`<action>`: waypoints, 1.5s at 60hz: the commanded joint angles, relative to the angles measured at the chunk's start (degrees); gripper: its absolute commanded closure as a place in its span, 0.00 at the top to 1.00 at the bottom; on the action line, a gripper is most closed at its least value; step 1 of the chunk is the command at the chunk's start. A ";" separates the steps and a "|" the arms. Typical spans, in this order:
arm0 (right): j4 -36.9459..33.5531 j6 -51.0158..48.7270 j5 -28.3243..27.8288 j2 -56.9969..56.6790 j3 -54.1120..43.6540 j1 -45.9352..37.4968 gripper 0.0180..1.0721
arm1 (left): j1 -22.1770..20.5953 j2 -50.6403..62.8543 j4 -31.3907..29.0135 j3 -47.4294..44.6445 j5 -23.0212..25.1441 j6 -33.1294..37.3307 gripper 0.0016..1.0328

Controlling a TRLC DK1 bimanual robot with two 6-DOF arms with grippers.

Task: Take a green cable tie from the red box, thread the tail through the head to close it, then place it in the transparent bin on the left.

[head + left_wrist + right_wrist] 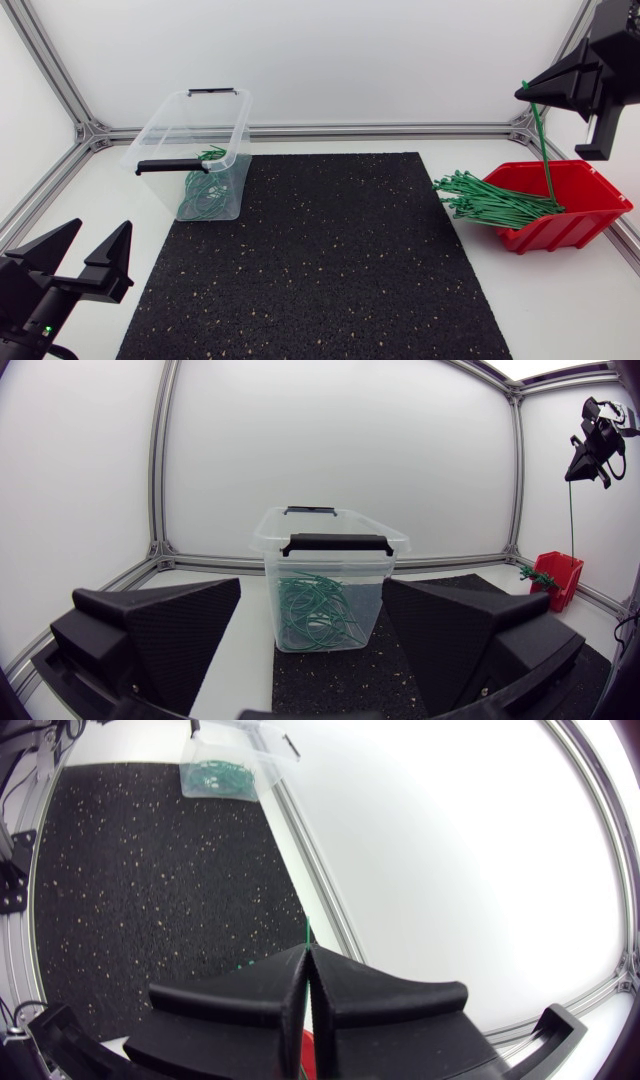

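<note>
Up above the red box (565,232), the right pincer (527,93) pinches 1 green cable tie (541,145) dangling beneath (left pincer (100,232) spread).

The left pincer (100,232) and right pincer (523,93) are matte black, each formed of two broad wedges.

green cable tie (541,150) hangs straight above red box (562,232).

A black mat (330,260), flecked with pale specks, is laid flat on the white table (100,215). Bare white surface is left on both sides. The table's far edge is bordered by an aluminium rail (400,129).
</note>
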 commanded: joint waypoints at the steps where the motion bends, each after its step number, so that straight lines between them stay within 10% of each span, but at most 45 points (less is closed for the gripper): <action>1: -0.64 7.82 -0.19 -1.51 2.21 2.88 0.06 | -0.49 0.27 -0.75 -2.33 -0.02 -0.11 0.96; 22: 4.20 45.35 17.83 -2.39 7.75 26.70 0.06 | -0.49 0.10 -0.93 -2.33 -0.38 -0.11 0.96; 57: 27.66 63.90 33.56 1.47 -7.19 55.00 0.06 | -0.67 0.01 -1.01 -2.33 -0.73 -0.11 0.96; 90: 54.73 79.63 48.59 13.43 -15.81 62.03 0.05 | -0.67 0.01 -1.10 -2.33 -0.81 -0.11 0.96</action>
